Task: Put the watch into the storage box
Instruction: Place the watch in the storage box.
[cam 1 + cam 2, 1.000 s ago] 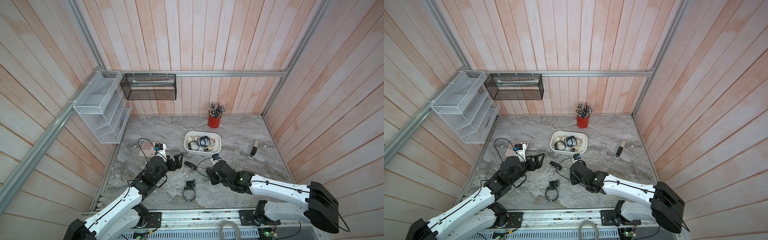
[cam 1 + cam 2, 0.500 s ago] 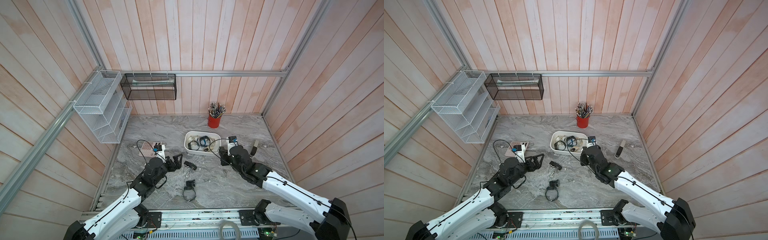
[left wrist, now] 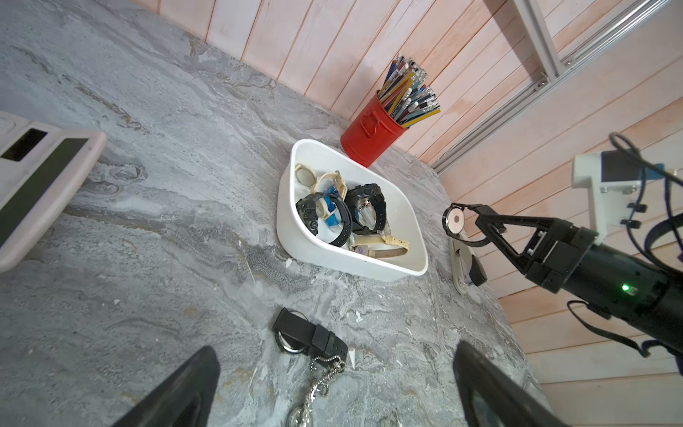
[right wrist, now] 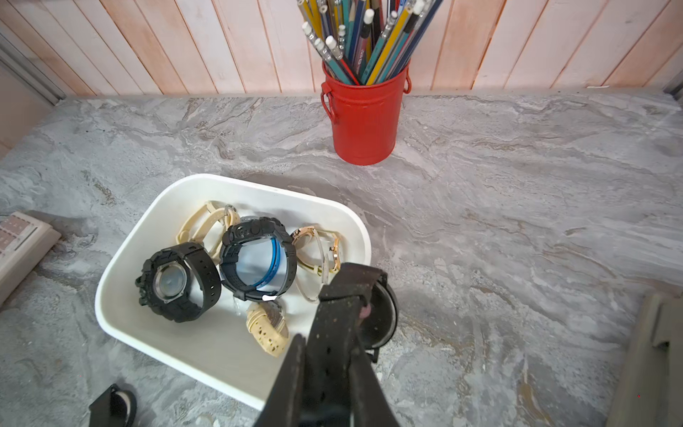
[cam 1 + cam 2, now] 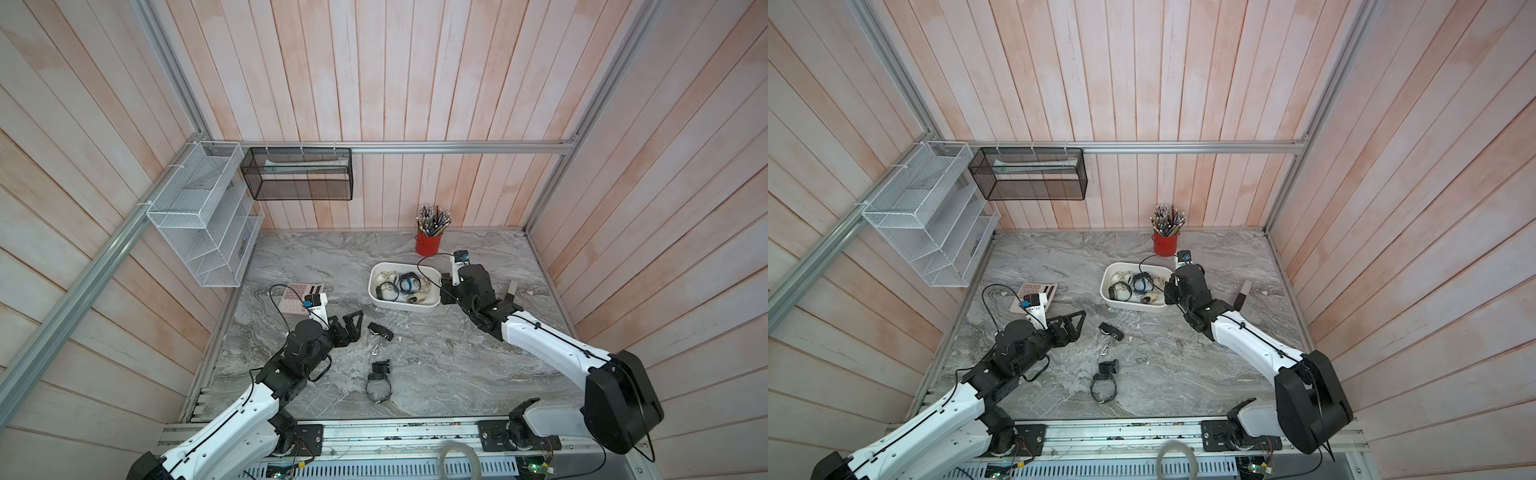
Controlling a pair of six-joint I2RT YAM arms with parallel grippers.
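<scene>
The right gripper (image 3: 480, 220), jaws nearly shut on a black strap, holds a round-faced watch (image 3: 455, 220) at the right end of the storage box (image 5: 403, 308), well above its rim. The carry looks all but done, and the drop is the step in hand. From these angles it cannot be told whether the dial hangs inside the wall or just outside it. The next move likely calls for a short shift toward the middle of the box before the jaws part, so the watch lands among the black and cream ones already piled there and does not catch the rim. The left gripper (image 5: 355, 326) hangs wide open and empty, well above the desk, left of the middle (image 5: 457, 357). Just beside it lie a dark strapped piece with a chain (image 5: 380, 331) and, nearer the front edge, a second watch (image 5: 378, 384), both not yet stored. The grey marbled desk also carries a red pen cup (image 5: 428, 249) by the back edge, a calculator (image 5: 297, 297) toward the left edge, and a flat grey object (image 5: 510, 290) near the right edge. Pale pink plank walls close in the booth, and a white wire rack (image 5: 199, 224) and a black mesh basket (image 5: 299, 174) hang in the back left corner.
</scene>
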